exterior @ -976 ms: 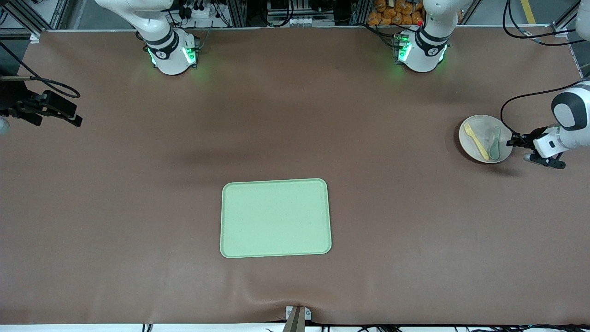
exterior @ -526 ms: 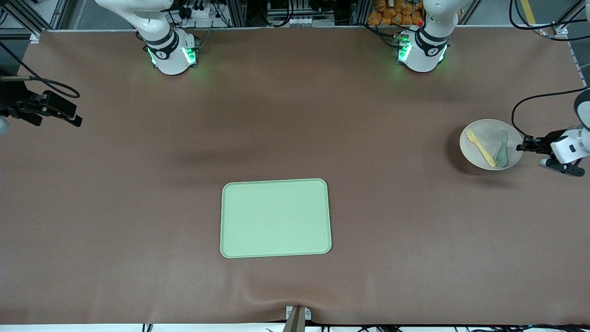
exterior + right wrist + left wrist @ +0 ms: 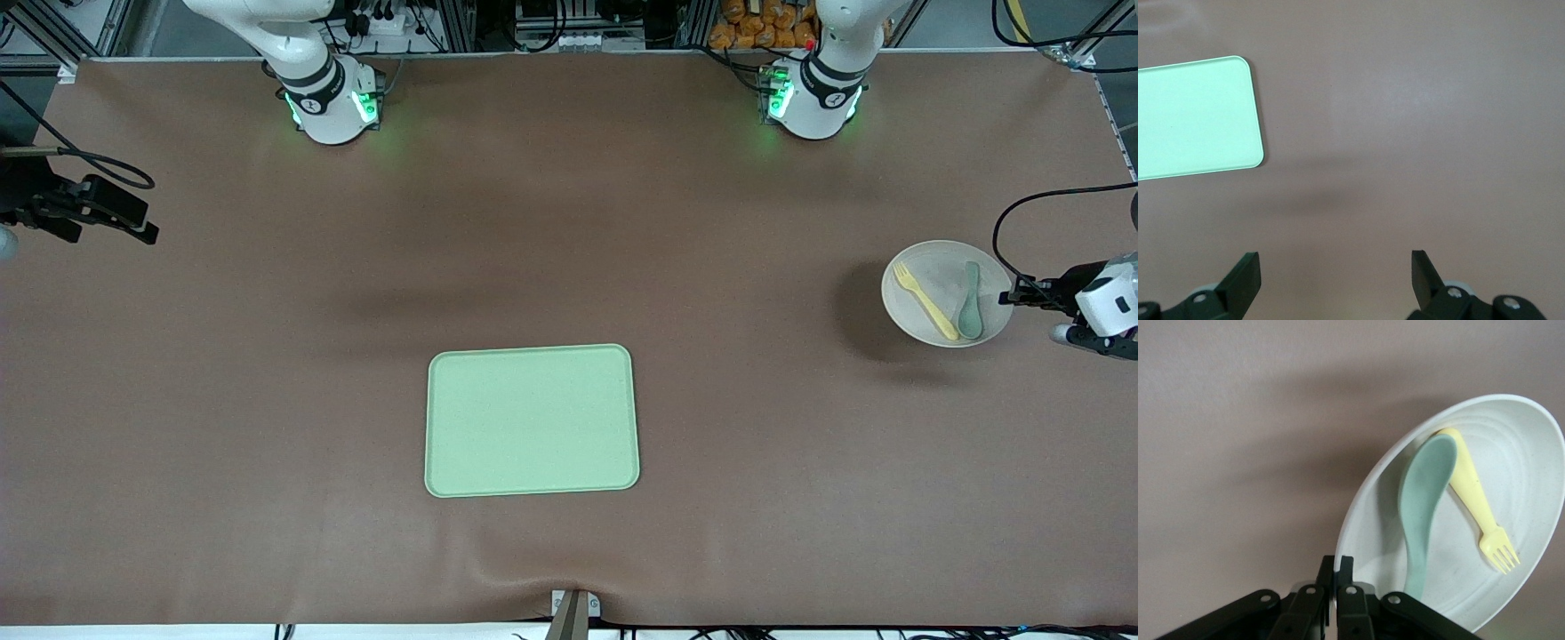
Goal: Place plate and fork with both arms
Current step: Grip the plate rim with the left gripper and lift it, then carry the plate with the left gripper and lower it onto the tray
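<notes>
While we carry: left gripper (image 3: 1016, 296) is pinched on the rim of the plate (image 3: 925, 267) at its 3 o'clock edge, lifted above the table (image 3: 711, 267) toward the left arm's end.
Load: fork (image 3: 925, 293) and spoon (image 3: 969, 302) lie loose in the plate.
Handling: we judge the plate light, stiff and smooth; a one-sided rim pinch may tilt it and slide the cutlery.
Right gripper (image 3: 1335, 277): fingers apart, holding nothing, waiting over bare table near the tray (image 3: 532, 420).

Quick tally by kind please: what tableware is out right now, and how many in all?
Plate: 1, clamped at its rim by the left pincer, lifted above the table
Fork: 1, yellow, in the plate
Spoon: 1, grey-green, in the plate
Tray: 1, light green
Total: 4
</notes>
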Controlling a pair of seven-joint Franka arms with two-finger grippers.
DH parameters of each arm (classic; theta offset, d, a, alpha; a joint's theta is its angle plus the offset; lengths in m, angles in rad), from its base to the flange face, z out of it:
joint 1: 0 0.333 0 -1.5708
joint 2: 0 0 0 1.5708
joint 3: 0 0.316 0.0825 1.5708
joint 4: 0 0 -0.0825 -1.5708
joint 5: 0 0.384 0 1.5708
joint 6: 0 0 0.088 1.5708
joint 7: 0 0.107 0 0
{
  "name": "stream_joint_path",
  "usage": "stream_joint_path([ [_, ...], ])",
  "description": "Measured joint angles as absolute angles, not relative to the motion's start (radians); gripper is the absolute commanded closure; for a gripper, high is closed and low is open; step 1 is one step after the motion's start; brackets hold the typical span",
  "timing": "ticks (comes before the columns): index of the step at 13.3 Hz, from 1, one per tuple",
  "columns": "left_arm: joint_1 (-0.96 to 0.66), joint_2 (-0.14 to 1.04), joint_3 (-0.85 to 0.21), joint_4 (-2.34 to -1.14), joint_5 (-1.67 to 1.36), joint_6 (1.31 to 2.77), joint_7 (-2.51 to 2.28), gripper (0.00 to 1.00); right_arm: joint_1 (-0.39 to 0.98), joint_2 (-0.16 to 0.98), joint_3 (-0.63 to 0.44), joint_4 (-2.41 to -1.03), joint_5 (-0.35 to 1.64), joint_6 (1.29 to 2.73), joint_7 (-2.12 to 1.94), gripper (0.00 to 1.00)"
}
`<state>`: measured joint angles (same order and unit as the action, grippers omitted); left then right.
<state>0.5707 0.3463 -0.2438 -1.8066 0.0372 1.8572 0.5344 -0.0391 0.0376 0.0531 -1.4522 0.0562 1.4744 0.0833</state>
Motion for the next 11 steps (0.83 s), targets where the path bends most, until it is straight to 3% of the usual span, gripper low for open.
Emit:
stream_joint_path([
  [6, 0.541, 0.373, -0.365, -1.719, 0.006, 1.813, 0.277, 1.00, -0.039, 0.038, 0.053, -1.452, 0.056, 1.473, 0.083, 0.00],
  [11, 0.245, 0.525, -0.394, -1.552, -0.048, 1.816, -0.120, 1.00, -0.039, 0.038, 0.054, -1.453, 0.057, 1.473, 0.083, 0.00],
])
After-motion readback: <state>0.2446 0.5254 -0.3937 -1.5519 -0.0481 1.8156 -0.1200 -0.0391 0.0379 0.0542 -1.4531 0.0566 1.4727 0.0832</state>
